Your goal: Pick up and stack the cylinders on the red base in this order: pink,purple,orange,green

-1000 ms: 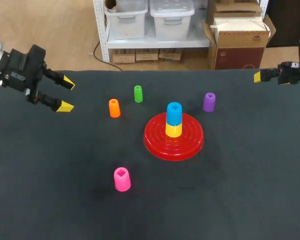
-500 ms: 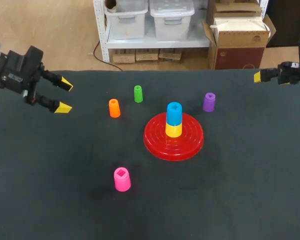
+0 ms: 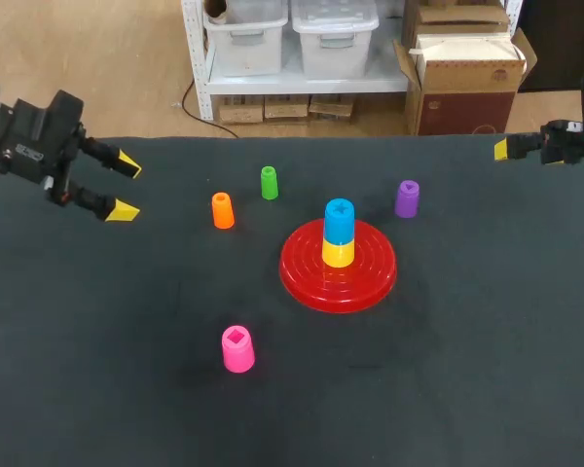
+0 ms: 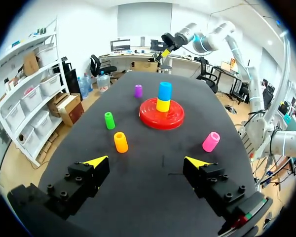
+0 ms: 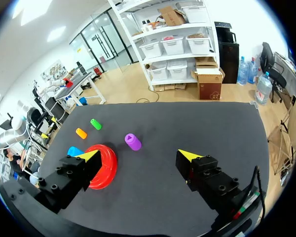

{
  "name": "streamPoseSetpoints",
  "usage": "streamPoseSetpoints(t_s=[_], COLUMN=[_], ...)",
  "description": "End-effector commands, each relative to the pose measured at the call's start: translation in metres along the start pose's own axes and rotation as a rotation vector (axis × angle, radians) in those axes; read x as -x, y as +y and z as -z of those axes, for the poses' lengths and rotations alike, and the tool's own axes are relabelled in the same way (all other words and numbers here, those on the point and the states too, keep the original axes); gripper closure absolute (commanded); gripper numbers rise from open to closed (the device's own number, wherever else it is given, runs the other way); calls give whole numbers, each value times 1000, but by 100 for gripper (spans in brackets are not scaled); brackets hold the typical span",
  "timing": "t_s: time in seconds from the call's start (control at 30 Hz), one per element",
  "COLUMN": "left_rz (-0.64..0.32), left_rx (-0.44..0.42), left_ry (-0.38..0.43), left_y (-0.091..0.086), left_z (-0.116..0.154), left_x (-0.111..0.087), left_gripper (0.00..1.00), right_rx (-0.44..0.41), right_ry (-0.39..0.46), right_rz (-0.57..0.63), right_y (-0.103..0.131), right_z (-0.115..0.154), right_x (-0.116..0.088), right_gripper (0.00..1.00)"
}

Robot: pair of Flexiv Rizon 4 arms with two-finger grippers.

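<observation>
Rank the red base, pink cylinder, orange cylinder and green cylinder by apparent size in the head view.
Red base, clearly largest.
Pink cylinder, though nearest the camera.
Orange cylinder.
Green cylinder, slimmest; farthest back, so its gap from orange is unsure.

Our left arm enters from the left of the head view, and the left gripper points inward with its fingers spread wide. Our right arm sits at the far right. In its wrist view the right gripper is likewise parted, with nothing between its fingers.
</observation>
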State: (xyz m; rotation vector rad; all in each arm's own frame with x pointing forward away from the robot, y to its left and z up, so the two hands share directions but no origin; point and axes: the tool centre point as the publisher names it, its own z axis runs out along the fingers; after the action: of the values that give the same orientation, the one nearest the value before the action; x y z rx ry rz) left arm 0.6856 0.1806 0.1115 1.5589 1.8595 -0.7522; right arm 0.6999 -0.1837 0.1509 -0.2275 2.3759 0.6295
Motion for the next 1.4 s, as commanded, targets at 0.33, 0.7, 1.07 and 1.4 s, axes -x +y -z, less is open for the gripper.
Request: streamPoseSetpoints(t_s=[0.33, 0.7, 1.07, 1.4], left_rz=[-2, -2, -2, -2], left_rx=[5, 5, 5, 5], left_ry=[-3, -3, -3, -3], left_y=[-1, -1, -1, -1], left_z=[0, 0, 0, 0], left_x=[-1, -1, -1, -1], left_gripper=[0, 0, 0, 0], right_rx=[82, 234, 212, 162], right_ry=[69, 363, 533, 570], right_rz=[131, 479, 635, 690], right_y=[53, 204, 276, 303], right_z=[-14, -60, -101, -117], right_x=[-3, -67, -147, -194], right_gripper=[0, 0, 0, 0])
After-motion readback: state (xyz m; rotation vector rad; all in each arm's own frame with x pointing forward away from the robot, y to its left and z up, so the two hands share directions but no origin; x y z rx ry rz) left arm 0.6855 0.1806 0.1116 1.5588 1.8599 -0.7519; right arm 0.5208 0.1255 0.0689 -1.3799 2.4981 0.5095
